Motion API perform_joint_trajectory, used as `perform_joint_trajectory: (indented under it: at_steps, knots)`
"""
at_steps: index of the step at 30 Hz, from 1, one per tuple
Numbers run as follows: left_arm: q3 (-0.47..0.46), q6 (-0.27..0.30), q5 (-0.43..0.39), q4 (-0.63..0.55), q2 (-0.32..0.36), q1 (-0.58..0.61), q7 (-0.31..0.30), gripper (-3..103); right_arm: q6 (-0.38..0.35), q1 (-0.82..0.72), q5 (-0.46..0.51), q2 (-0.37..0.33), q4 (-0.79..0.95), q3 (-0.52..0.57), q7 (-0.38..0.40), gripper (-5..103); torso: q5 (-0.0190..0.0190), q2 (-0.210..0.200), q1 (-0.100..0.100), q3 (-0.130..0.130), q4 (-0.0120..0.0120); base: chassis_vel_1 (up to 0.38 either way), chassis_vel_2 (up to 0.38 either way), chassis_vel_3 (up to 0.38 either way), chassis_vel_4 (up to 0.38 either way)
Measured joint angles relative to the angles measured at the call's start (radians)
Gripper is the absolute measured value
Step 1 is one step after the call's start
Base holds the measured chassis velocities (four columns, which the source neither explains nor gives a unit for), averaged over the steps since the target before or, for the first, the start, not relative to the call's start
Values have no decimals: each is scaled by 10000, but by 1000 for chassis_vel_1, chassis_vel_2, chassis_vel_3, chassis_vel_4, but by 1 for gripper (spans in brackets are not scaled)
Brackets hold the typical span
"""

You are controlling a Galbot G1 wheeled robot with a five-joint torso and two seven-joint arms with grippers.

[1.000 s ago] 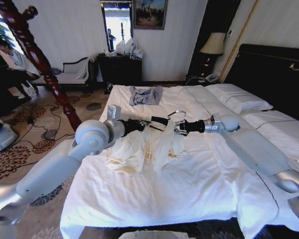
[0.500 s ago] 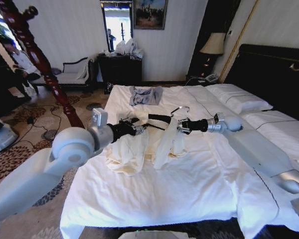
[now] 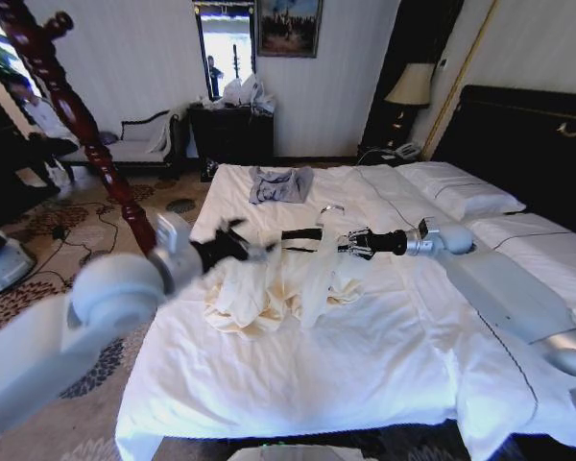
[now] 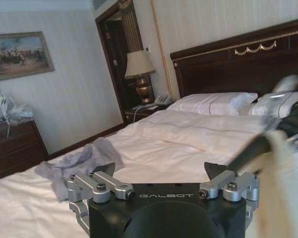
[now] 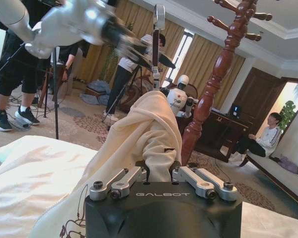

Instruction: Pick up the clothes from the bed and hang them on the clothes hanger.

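The cream clothes hang over the black clothes hanger and pool on the bed. The silver hook stands up above them. My right gripper is shut on the hanger's right end, with cloth bunched between its fingers and the hook rising over it. My left gripper is open and holds nothing, just left of the hanger's free end. In the left wrist view the open left gripper faces the headboard, with the hanger's dark arm beside it.
A folded grey-blue garment lies at the far side of the bed. The reddish-brown pole stand rises off the bed's left side. Pillows and the black headboard are on the right. People stand in the room beyond the stand.
My left gripper has come off the hanger's left end and drawn back to the left, opening. The right gripper still holds the hanger, and the clothes have sagged lower onto the bed.
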Motion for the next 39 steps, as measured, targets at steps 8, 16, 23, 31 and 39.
perform_joint_trajectory:
  at_steps: [8, 16, 23, 31, 39]
  knots:
    - [58, -3054, 350, 2471, 223, -331, 4058, 100, 41, -11, -64, 97, 136, 51, -83, 16, 0, 0, 0, 0, -2, 0, 0, 0, 0]
    - [741, -4461, 1976, 3601, -35, -146, 6368, 100, 82, 7, -75, 0, 140, 115, -200, 16, -3, 0, 1, 1, 4, 0, 0, 0, 0]
    - [1435, -4434, 2361, 3322, -176, -37, 6508, 100, 91, 9, -97, 51, 104, 94, -209, 16, 2, 0, 0, 1, 3, 0, 0, 0, 0]
    - [2223, -4328, 2591, 3464, -384, -392, 6478, 102, 92, 141, -99, 235, 152, 11, -217, 16, 2, 0, 1, 1, 2, 0, 0, 0, 0]
    - [2715, -4389, 2768, 3645, -717, -539, 6694, 72, 89, 158, -78, 297, 267, -16, -195, 16, 1, 0, 1, 1, 0, 0, 0, 0, 0]
